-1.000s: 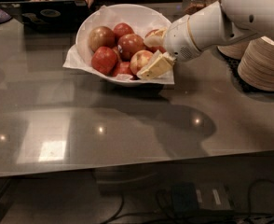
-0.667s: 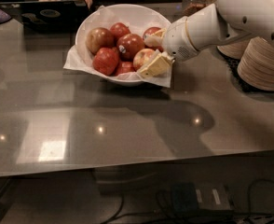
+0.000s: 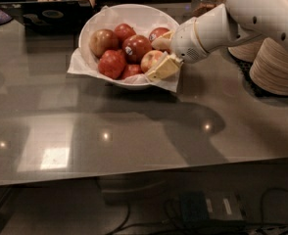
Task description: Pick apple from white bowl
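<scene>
Little has moved since the earlier frame: my pincer (image 3: 156, 58) stays at the white bowl's (image 3: 129, 7) 4 o'clock, by the apple (image 3: 149, 60). It is not clamped yet. The sticker (image 3: 130, 48) on the dark red apple (image 3: 138, 44) is unreadable.

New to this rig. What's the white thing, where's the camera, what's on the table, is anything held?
The white thing is the robot arm of a one-armed mobile robot. A single camera looks down across the table; where it is mounted does not show. The arm's end effector, its grasping part, is in the white bowl at the apple, the palest one, lying among darker red apples. It is not gripping yet. Stacked paper plates stand at the right, and a laptop sits behind.
</scene>
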`<action>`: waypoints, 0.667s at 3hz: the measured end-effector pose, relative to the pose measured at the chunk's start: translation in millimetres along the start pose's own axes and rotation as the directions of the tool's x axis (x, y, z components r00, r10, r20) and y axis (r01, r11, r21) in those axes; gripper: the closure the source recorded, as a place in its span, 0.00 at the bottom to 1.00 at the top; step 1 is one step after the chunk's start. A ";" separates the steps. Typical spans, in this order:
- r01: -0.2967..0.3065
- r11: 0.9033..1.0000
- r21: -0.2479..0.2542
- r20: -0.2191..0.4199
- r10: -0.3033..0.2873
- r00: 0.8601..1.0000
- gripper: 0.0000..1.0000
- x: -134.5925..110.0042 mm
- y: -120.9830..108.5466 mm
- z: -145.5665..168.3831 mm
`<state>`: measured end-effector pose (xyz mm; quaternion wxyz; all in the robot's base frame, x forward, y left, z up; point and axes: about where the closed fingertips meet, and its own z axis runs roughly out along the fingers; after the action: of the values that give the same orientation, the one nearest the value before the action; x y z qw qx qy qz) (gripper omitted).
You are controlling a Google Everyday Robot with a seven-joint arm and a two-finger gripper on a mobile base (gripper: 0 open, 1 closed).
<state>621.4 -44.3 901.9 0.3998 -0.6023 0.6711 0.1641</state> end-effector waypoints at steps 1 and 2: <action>0.000 1.000 0.000 0.000 0.000 1.000 0.83 0.0 0.0 0.0; 0.000 1.000 0.000 0.001 0.000 1.000 1.00 -0.2 0.1 0.1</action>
<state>621.3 -44.1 902.0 0.3999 -0.6025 0.6709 0.1643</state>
